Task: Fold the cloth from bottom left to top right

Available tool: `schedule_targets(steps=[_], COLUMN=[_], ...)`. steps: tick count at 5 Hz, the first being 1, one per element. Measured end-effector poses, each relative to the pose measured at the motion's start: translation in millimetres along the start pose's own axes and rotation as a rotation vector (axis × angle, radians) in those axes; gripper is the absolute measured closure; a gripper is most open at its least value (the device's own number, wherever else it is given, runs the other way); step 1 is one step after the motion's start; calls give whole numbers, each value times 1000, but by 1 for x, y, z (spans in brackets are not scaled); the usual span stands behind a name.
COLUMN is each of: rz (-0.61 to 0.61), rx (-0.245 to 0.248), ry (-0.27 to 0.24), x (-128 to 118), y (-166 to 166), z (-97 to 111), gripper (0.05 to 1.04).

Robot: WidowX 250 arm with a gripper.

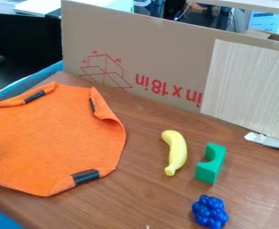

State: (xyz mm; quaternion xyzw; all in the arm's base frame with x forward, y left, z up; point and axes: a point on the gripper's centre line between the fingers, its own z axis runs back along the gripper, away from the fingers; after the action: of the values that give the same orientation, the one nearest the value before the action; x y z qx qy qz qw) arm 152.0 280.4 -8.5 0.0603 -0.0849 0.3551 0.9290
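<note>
Whether the gripper is spread or pressed together, and what it holds or touches, I cannot tell; nor can I tell how the cloth lies relative to it. The orange cloth (58, 138) lies on the brown wooden table (148, 197), left of the yellow banana (177, 154) and apart from it. It is mostly spread out, with its upper left, upper right and lower right parts turned inward, and a dark strip showing at each of these folds. The lower right strip (86, 176) is the one closest to the banana's height in the view; the upper left strip (35, 96) and the upper right strip (92, 105) lie farther up and left of the banana. The banana is upright in the view, bowed toward the right. Just right of it and a little lower is the green block (210, 169), with a curved notch on the side toward the banana. Below and right of the banana lies the blue grape cluster (210, 212). Beyond the banana stands a cardboard panel (160, 53) with red printing, and up to the banana's right a pale wood-grain board (249, 85) overlaps that panel.
</note>
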Motion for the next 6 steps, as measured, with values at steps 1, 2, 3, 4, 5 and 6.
schedule_targets(steps=[1, 2, 3, 4, 5, 6], rz=[23, -3, -30, -45, -42, -32], rx=[-15, -28, -51, -99, -147, -163], ry=[-8, -6, -11, 20, 51, 57], x=[2, 1, 2, 12, 32, 53], y=[-2, -4, -9, -18, -40, -63], z=[-1, 0, 11, 24, 41, 57], gripper=[364, 644, 873, 998, 1021, 1024])
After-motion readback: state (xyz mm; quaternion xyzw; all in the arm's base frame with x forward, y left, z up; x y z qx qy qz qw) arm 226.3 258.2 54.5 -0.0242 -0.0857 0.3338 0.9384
